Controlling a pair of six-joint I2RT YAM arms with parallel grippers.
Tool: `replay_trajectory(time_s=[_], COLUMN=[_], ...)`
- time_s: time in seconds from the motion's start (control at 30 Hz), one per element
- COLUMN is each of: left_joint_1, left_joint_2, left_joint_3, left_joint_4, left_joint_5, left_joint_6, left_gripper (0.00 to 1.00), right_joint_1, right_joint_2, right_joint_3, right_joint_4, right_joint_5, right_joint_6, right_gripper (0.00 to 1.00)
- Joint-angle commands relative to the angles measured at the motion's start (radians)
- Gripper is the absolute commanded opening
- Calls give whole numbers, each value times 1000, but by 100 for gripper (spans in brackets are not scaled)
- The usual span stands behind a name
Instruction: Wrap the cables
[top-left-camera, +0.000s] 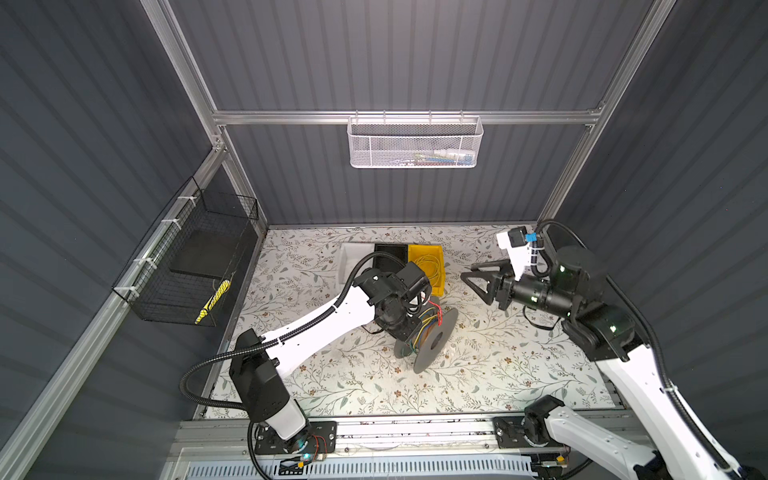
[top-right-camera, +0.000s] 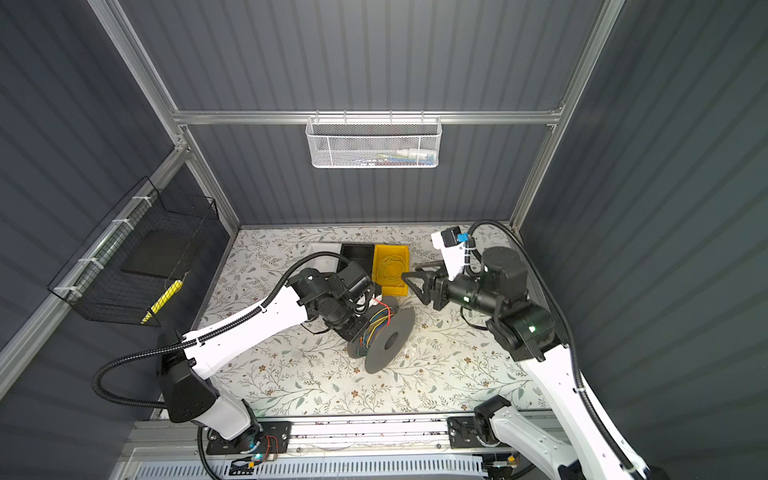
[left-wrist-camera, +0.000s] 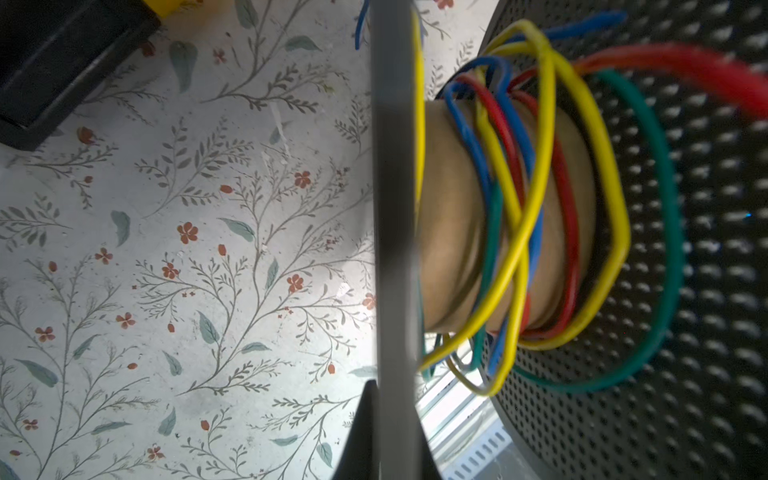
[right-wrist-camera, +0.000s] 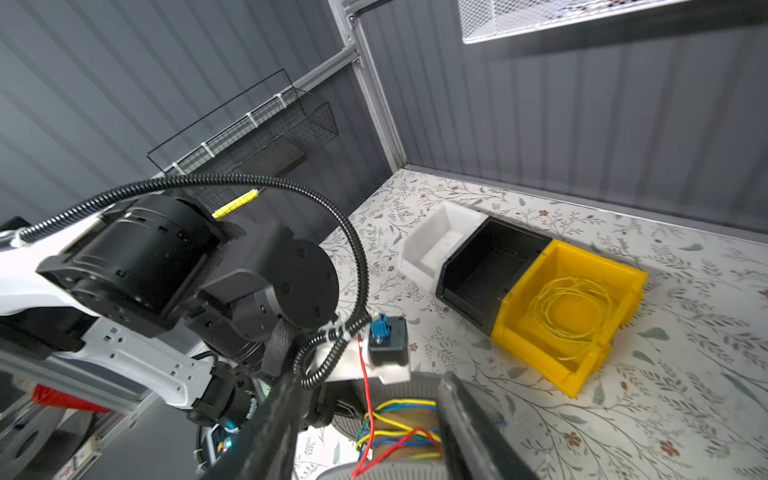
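Closest in, my left gripper (left-wrist-camera: 394, 419) is clamped shut on the thin grey flange (left-wrist-camera: 392, 208) of the spool (top-left-camera: 434, 343). A dark finger (left-wrist-camera: 360, 432) sits on either side of the rim at the bottom centre of the left wrist view. Just past that rim, the cables (left-wrist-camera: 519, 216) lie in loose turns of blue, yellow, red and green round the cardboard core (left-wrist-camera: 446, 232). They sit between my flange and the perforated flange (left-wrist-camera: 706, 291) that fills the right of the frame. The red cable (left-wrist-camera: 685, 62) peels off the core and runs blurred into the upper right corner. In both top views the spool sits mid-frame over the floral table (top-left-camera: 332, 386), tilted, with my left wrist on top of it. I cannot tell whether its lower rim touches the table. Up and to the right of it hangs my right gripper (top-left-camera: 473, 277), jaws apart, nothing between them, near the spool but not touching. In the right wrist view the spool and its wraps show through the gap at bottom centre. Further back, upper centre of the table, three bins stand side by side: the white bin (right-wrist-camera: 436, 241), the black bin (right-wrist-camera: 486, 266) and the yellow bin (right-wrist-camera: 623, 291). A coil of thin yellow wire (right-wrist-camera: 569, 316) lies inside the yellow bin. Farthest off, a black wire basket (top-left-camera: 187, 257) hangs on the left wall and a white mesh basket (top-left-camera: 415, 143) hangs on the back rail.
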Motion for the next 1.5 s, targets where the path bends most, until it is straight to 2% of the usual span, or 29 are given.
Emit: replay_trajectory(time_s=[0.0,0.1,0.37,0.57,0.73,0.97,1.07,1.13,1.23,1.37,1.47], left_joint_1=[-1,-1,-1,-1,0,1,2,2,2,4,4], left_joint_2=[-42,-31,-40,-42,-53,-65,-66,-67,-74,-77,-78], left_joint_3=[8,20,4,-1,-18,-33,-36,-36,-38,-41,-42], left_joint_4=[14,-19,3,12,17,29,29,30,31,32,36], left_joint_5=[93,95,109,110,108,88,86,85,86,84,83], left_joint_6=[77,98,101,105,101,96,95,95,98,98,96], left_gripper=[0,0,0,0,0,0,0,0,0,0,0], right_joint_1=[5,15,62,68,79,108,111,111,110,111,122], right_joint_2=[98,135,237,323,373,429,435,440,433,431,445], right_joint_3=[64,65,13,52,91,165,172,179,186,186,182], right_joint_4=[-220,-287,-297,-327,-317,-404,-423,-444,-464,-460,-451], right_joint_5=[-187,-208,-270,-268,-304,-301,-286,-264,-223,-249,-277], right_joint_6=[-63,-99,-137,-186,-192,-237,-245,-255,-268,-263,-264], right_gripper=[47,46,50,46,35,19,20,28,32,33,28])
